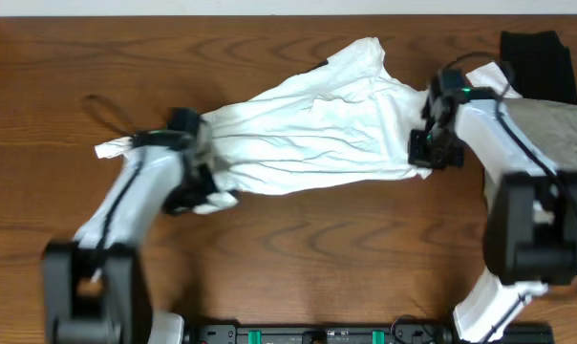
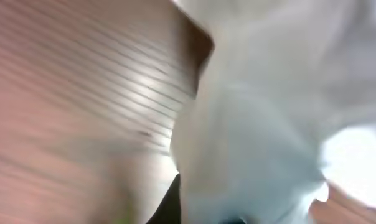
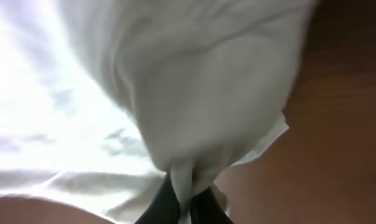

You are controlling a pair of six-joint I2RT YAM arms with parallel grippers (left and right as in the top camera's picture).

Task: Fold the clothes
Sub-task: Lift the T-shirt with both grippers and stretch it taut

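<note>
The white T-shirt (image 1: 308, 129) is stretched and bunched across the middle of the table between both arms. My left gripper (image 1: 201, 177) is at its left end, with cloth wrapped round the jaws. The left wrist view is blurred and filled with white cloth (image 2: 269, 137); one dark finger tip shows, so I cannot tell its state. My right gripper (image 1: 430, 143) is at the shirt's right end. In the right wrist view its black fingers (image 3: 187, 208) are shut on a pinched fold of the white cloth (image 3: 194, 106).
A black garment (image 1: 540, 59) lies at the far right back. A grey-beige garment (image 1: 556, 129) lies in front of it, partly under the right arm. The thin dark loop (image 1: 105, 110) at the left is my left arm's own cable.
</note>
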